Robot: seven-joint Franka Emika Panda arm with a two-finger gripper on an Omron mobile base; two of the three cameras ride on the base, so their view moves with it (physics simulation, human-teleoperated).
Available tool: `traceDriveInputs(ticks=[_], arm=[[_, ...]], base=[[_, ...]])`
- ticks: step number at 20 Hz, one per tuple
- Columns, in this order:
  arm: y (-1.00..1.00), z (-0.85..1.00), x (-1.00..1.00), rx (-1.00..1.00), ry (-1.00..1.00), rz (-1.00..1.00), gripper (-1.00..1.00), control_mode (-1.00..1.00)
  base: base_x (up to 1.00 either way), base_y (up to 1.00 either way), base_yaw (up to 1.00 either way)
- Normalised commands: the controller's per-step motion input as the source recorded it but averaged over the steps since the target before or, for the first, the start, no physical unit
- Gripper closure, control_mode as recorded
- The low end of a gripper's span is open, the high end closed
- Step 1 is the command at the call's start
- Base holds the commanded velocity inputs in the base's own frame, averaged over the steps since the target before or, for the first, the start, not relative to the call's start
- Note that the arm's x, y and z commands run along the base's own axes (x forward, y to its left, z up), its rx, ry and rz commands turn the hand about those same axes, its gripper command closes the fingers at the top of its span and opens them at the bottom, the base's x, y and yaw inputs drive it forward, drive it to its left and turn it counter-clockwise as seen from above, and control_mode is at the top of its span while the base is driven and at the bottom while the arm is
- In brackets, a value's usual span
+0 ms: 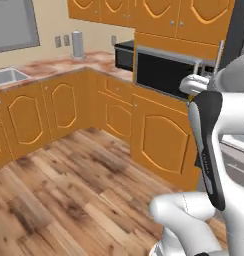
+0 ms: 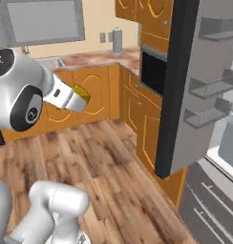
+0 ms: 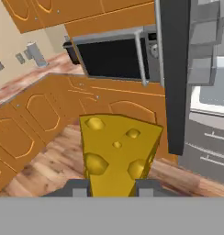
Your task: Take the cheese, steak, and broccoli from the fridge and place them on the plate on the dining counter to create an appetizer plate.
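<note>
orange cabinets and wood floor (image 1: 69,190) behind the gripper (image 3: 111,187), clenched on the cheese (image 3: 117,153) beside the open fridge (image 2: 185,86); carrying step, judged to next call for travel to the plate on the dining counter.

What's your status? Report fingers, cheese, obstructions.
Fingers shut on the cheese, held up clear of the fridge. Fridge door open to the right. Nothing seen between hand and wood floor.

A grey canister (image 1: 77,44) stands on the marbled counter (image 1: 54,66) beside the sink (image 1: 6,76)
</note>
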Motion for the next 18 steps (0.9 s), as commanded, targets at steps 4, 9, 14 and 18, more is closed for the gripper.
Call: traceDriveInputs(ticks=[4,9,14,18], arm=[[0.0,0.0,0.0,0.0,0.0,0.0,1.0,1.0],[0.0,0.0,0.0,0.0,0.0,0.0,1.0,1.0],[0.0,0.0,0.0,0.0,0.0,0.0,1.0,1.0],[0.0,0.0,0.0,0.0,0.0,0.0,1.0,1.0]], base=[[-0.44,0.0,1.0],[-0.33,0.0,1.0],[-0.37,0.0,1.0],[-0.43,0.0,1.0]])
